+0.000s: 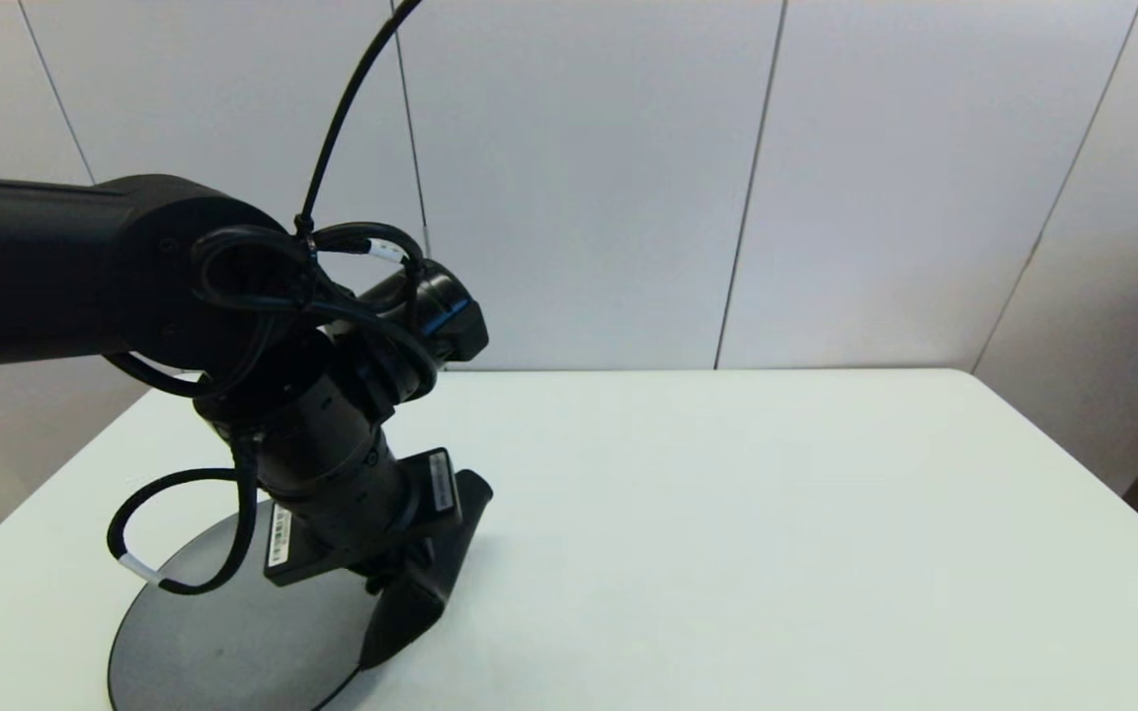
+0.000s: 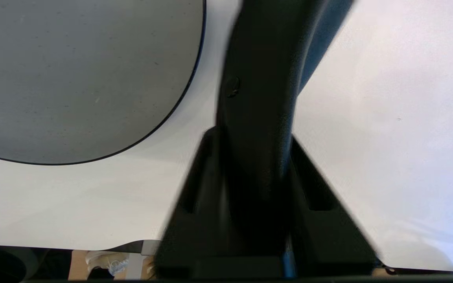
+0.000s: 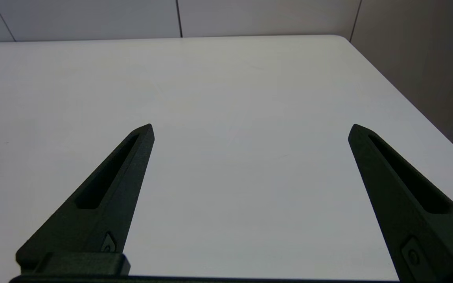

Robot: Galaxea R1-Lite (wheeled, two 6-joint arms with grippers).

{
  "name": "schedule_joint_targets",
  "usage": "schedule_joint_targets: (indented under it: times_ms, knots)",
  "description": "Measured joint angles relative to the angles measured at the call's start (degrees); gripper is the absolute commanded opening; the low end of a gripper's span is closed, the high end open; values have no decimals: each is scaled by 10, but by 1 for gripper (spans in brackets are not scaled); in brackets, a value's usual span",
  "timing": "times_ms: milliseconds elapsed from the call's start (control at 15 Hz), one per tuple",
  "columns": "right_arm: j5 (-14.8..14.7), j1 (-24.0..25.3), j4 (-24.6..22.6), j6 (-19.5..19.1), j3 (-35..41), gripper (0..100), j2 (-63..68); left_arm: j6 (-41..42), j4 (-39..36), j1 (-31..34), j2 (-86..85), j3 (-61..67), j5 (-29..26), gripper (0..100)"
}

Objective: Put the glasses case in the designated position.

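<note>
Already our left gripper (image 2: pixel 252 157) pinches the case (image 2: pixel 262 78) across its narrow width, just beside the plate (image 2: pixel 73 78). Stiff, light, matte, we judge. Our right gripper (image 3: pixel 250 133) hovers spread above the tabletop (image 3: pixel 230 78).

Counter (image 1: pixel 727 513) right of the grey plate (image 1: pixel 213 642) is bare, wide passage. Left arm (image 1: pixel 322 464), with glasses case (image 1: pixel 431 573) at plate's edge, blocks near-left corner. Wall (image 1: pixel 579 178) bounds far side.
</note>
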Motion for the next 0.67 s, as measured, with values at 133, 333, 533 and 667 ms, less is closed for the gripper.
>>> schedule_joint_targets:
  times_ms: [133, 333, 533, 667]
  knots:
    - [0, 0, 0, 0, 0, 100, 0, 1, 0, -2, 0, 0, 2, 100]
    - [0, 0, 0, 0, 0, 100, 0, 1, 0, 0, -1, -1, 2, 100]
    - [0, 0, 0, 0, 0, 100, 0, 7, 0, 10, -5, 1, 1, 100]
    - [0, 0, 0, 0, 0, 100, 0, 23, 0, 23, -13, 3, 4, 100]
